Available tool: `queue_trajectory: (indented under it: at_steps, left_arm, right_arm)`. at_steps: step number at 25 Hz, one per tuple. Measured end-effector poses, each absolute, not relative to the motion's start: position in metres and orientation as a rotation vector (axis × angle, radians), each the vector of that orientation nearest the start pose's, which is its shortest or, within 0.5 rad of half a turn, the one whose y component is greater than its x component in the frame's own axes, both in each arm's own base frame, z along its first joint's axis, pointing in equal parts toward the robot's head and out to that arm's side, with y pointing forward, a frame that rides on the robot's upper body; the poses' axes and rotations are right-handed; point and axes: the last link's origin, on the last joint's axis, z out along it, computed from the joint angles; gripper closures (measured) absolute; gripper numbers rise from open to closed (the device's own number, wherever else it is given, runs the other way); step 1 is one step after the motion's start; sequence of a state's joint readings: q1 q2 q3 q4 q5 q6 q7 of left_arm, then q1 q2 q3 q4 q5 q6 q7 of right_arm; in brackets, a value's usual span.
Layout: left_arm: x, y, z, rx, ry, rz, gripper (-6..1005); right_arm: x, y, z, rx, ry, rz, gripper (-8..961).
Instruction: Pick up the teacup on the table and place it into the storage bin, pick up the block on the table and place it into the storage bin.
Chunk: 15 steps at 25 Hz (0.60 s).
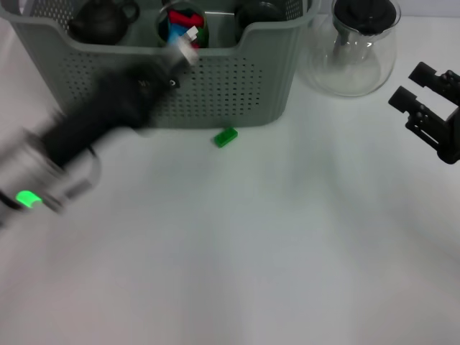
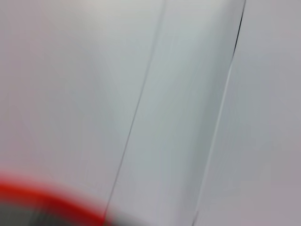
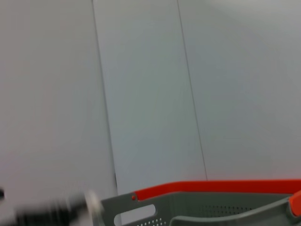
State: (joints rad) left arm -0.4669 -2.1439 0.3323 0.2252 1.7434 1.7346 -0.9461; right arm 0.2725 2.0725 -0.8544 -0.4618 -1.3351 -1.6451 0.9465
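Bin: we see it at the far side of the white tabletop, its perforated front wall facing us.
Teacup: we take the dark cup inside the bin's left part for it; beside it, mid-bin, sits a cup of coloured pieces.
Block: small and green, it lies on the tabletop just in front of the bin's front wall, a little right of its middle, touched by neither arm.
Left claw: the left arm reaches in from the near left, across the bin's front wall, with its tip at the rim dip; smeared by motion, so we cannot tell how its fingers stand or whether it carries anything.
Right claw: over the tabletop at the far right, near the glass pot; its fingers stand spread, with nothing between them.
Glass pot: clear with a black lid, just right of the bin.
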Motion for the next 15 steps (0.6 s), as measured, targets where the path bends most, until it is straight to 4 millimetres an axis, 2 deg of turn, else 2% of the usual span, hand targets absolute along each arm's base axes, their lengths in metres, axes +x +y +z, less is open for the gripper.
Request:
queue_trajectory:
  at_steps: [3, 6, 8, 9, 12, 15]
  left_arm:
    - [-0.242, 0.302, 0.024, -2.16, -0.611, -1.595, 837]
    - [-0.217, 0.335, 0.056, -2.23, -0.635, -1.586, 836]
    - [-0.195, 0.369, 0.068, -2.331, -0.68, -1.399, 836]
    - [-0.181, 0.387, 0.072, -2.379, -0.697, -1.253, 836]
    - [-0.151, 0.419, 0.072, -2.454, -0.726, -0.902, 836]
    - [-0.124, 0.439, 0.065, -2.494, -0.708, -0.585, 836]
  right_arm:
    - [0.292, 0.272, 0.013, -2.24, 0.439, 1.158, 386]
    - [0.291, 0.273, 0.012, -2.24, 0.44, 1.157, 386]
    - [0.291, 0.273, 0.012, -2.241, 0.44, 1.158, 386]
    - [0.291, 0.274, 0.012, -2.241, 0.44, 1.158, 386]
    - [0.29, 0.274, 0.012, -2.242, 0.44, 1.16, 386]
    - [0.29, 0.273, 0.011, -2.242, 0.441, 1.161, 386]
